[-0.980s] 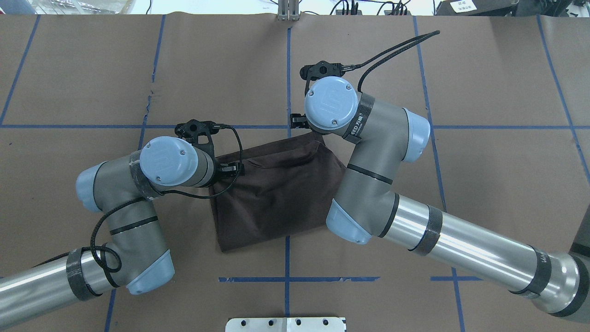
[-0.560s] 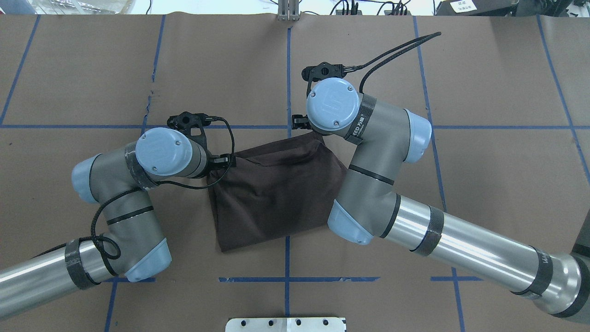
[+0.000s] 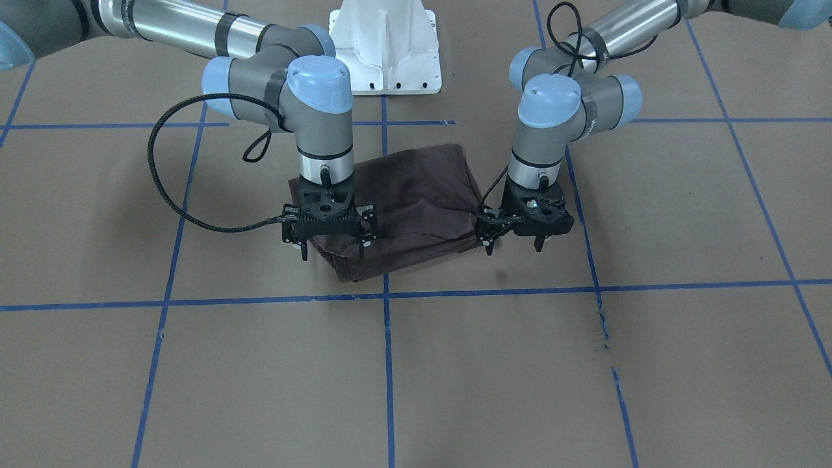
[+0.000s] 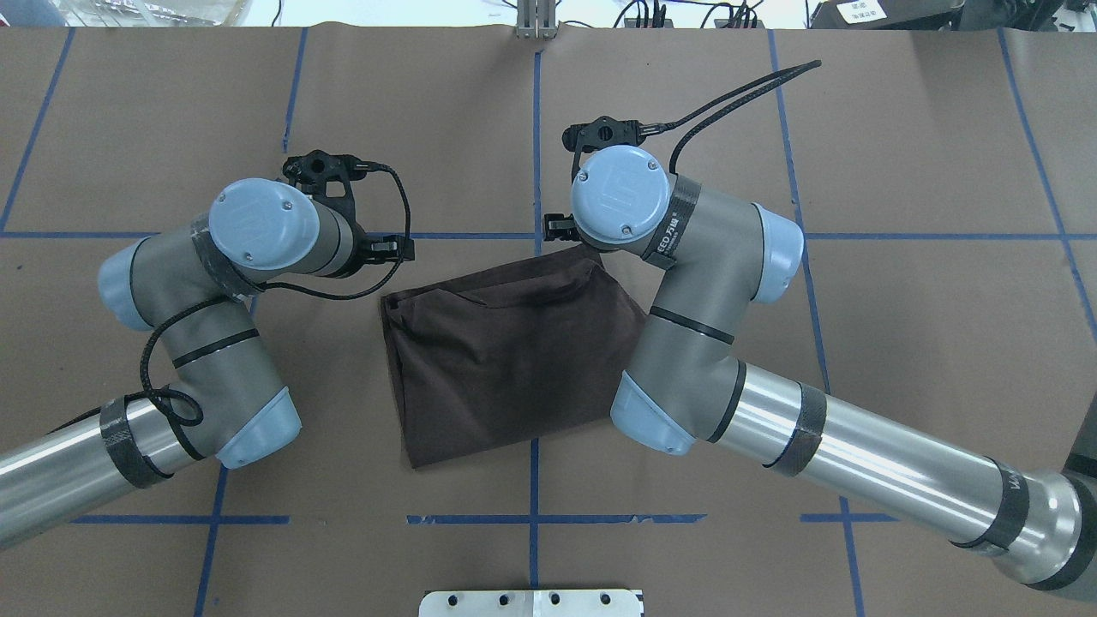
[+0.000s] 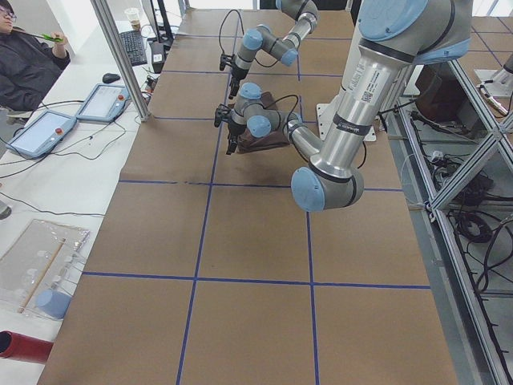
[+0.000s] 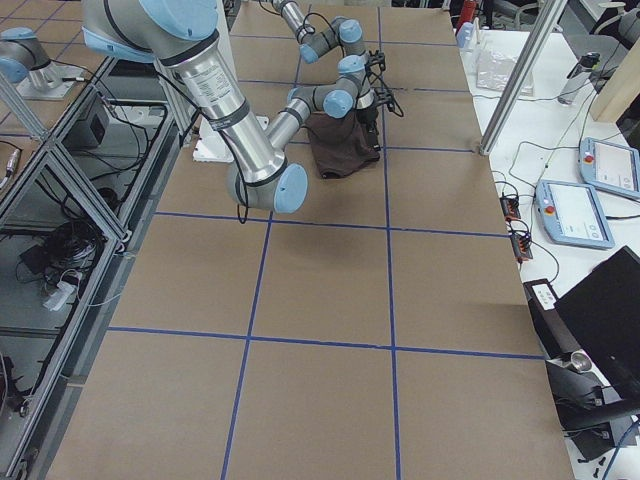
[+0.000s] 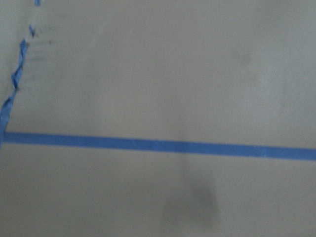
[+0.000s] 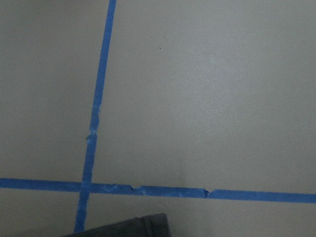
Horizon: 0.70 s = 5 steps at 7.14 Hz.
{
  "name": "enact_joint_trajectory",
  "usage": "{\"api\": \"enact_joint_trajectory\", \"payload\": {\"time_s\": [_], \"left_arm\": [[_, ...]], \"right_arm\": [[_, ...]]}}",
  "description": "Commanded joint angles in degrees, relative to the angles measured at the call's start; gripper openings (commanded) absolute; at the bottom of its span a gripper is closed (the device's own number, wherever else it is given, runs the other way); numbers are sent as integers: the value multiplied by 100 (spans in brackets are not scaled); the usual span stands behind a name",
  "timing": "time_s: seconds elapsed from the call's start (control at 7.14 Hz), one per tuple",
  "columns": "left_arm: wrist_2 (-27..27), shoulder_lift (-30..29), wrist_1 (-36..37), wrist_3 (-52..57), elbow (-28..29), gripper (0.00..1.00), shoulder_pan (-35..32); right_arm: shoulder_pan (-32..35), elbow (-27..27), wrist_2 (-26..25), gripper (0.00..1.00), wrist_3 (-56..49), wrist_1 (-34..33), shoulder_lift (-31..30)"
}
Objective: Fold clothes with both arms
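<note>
The clothes are one dark brown T-shirt (image 4: 506,360), folded into a compact rectangle on the brown paper at the table's middle, also seen in the front view (image 3: 419,195). My left gripper (image 3: 513,248) hangs open just off the shirt's side edge, nothing between its fingers. My right gripper (image 3: 332,252) is open too, low over the shirt's far corner, one finger above the cloth and one above bare paper. In the overhead view both grippers sit mostly hidden under their wrists. The right wrist view catches only a shirt corner (image 8: 128,227); the left wrist view shows just paper and tape.
Blue tape lines (image 4: 533,518) grid the brown paper. The white base pedestal (image 3: 385,49) stands behind the shirt. A metal post (image 5: 120,56) rises at the far table edge, with a person (image 5: 28,56) and tablets beyond it.
My left arm has swung left and slightly away from the robot, its gripper leaving the shirt's corner, which now lies free. The right arm has barely moved.
</note>
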Motion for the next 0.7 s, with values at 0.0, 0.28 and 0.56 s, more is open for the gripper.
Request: {"api": "enact_joint_trajectory", "payload": {"time_s": [0.0, 0.28, 0.56], "left_arm": [[-482, 50, -568, -441, -4, 100, 39], [-475, 94, -596, -831, -82, 47, 293], [-458, 400, -587, -823, -371, 47, 294]], "right_arm": [[0, 0, 0, 100, 7, 0, 5], [0, 35, 0, 100, 7, 0, -4], [0, 123, 0, 100, 16, -8, -65]]}}
